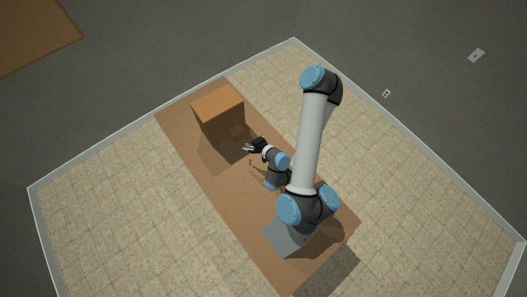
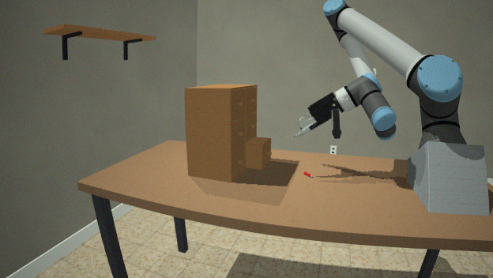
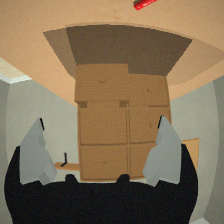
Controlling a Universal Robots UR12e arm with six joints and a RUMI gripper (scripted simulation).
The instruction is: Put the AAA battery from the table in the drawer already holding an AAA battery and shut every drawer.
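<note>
AAA battery (image 1: 250, 162) (image 2: 308, 174) (image 3: 145, 4) is seen lying on the table (image 1: 211, 181) (image 2: 355, 213) (image 3: 30, 30); with directions taken from it in the top view, the end effector (image 1: 245, 147) (image 2: 297, 127) (image 3: 100, 118) is held above the table toward twelve o'clock, jaws spread, nothing gripped; farther off, toward eleven, a bottom drawer (image 1: 237, 130) (image 2: 254, 154) (image 3: 101, 82) is pulled out of the upright chest (image 1: 217, 103) (image 2: 209, 130) (image 3: 103, 162).
</note>
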